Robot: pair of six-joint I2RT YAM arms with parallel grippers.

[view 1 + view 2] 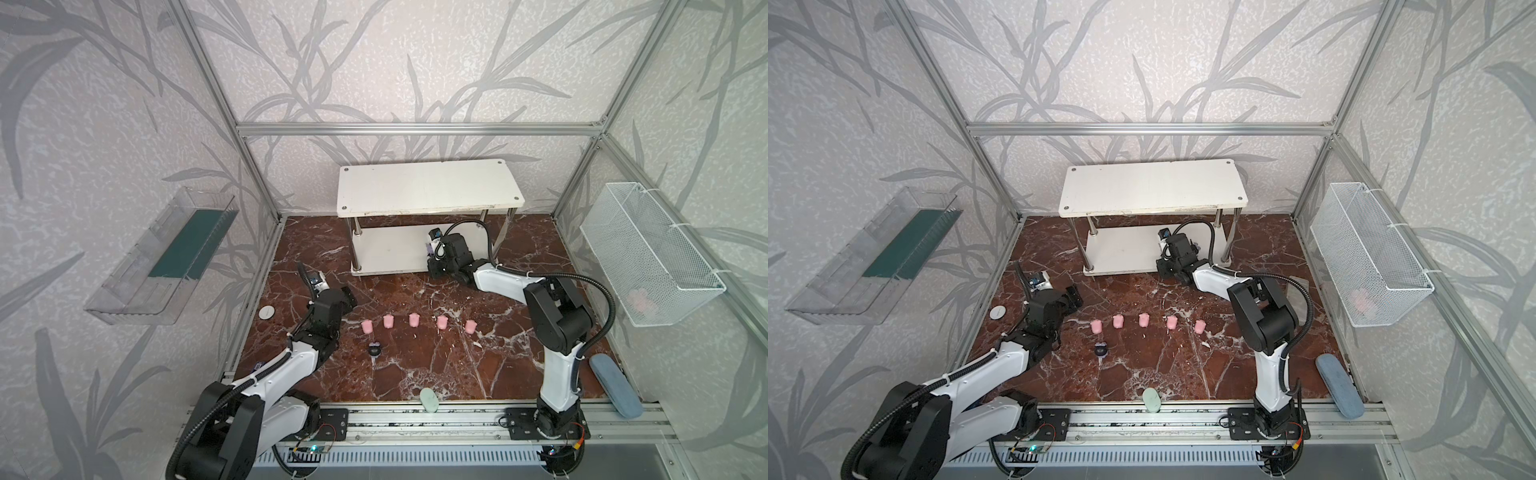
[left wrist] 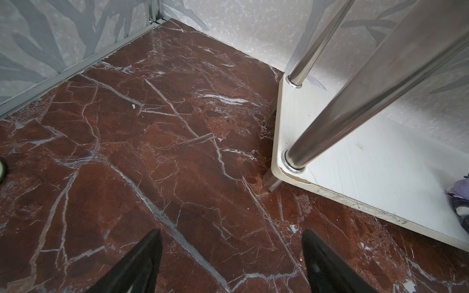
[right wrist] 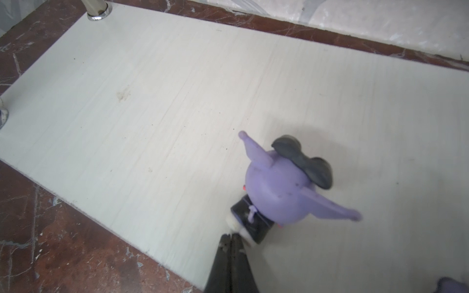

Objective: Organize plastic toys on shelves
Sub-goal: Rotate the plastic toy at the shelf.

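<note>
A purple figure (image 3: pixel 276 187) with a black body is sitting on the lower board (image 3: pixel 152 114) of the white rack (image 1: pixel 428 187), a little right of the board's middle. The right gripper (image 3: pixel 231 237) is reaching in under the top board (image 1: pixel 1152 187). Its jaws are pressing fully together with nothing between them, and the tips are just touching the figure's white foot. A second purplish shape (image 3: pixel 451 285) is showing at the edge of the right wrist view, too cut off to identify.

Out on the dark red marble floor (image 1: pixel 415 374), nearer than the rack, five pink pigs (image 1: pixel 414 319) are standing in a left-to-right row, each apart from the next. A black figure (image 1: pixel 375 349) is sitting just nearer than the leftmost pig (image 1: pixel 367 327).

The left gripper (image 2: pixel 231 232) is hanging over bare floor close to the rack's near left post (image 2: pixel 368 88), jaws spread wide and holding nothing.

A white disc (image 1: pixel 267 312) is lying by the left wall, a pale green oval (image 1: pixel 429 400) at the near edge and a blue case (image 1: pixel 615 384) in the near right corner. A clear tray (image 1: pixel 158 257) is hanging on the left wall and a wire basket (image 1: pixel 648 249) on the right.
</note>
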